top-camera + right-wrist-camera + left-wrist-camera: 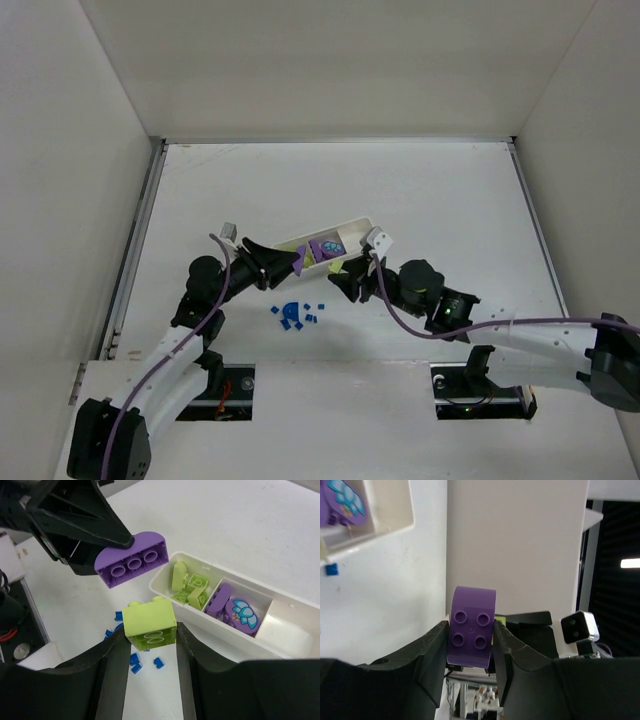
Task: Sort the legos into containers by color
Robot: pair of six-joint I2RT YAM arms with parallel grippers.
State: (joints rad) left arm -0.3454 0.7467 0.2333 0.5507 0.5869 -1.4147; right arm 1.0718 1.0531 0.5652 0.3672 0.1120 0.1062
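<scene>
The left claw [471,630] is clamped on a purple block [472,605], its two black fingers pressing the block's sides, with four studs facing the wrist camera. The block has one rounded end. From above, it hangs over the 9 o'clock end of the tray [352,224], a long white tray lying at a slant near the middle of the counter [420,190]. The right claw [150,635] is clamped on a yellow-green brick [149,617], held between its fingers with the hollow underside towards the wrist camera. From above, this claw sits at about 5 o'clock of the tray, close to its long near wall. In the right wrist view the purple block is at 11 o'clock of the yellow-green brick, the two close but apart. In that view the tray's three compartments run from 9 towards 3 o'clock: the first holds yellow-green pieces [192,585], the middle one holds purple pieces [232,611], one of them printed with a blue flower, and the third shows its bare white floor [292,630]. The blue bits [297,315] lie scattered on the counter at about 7 o'clock of the tray, between the two arms, one of them larger and fan-shaped.
</scene>
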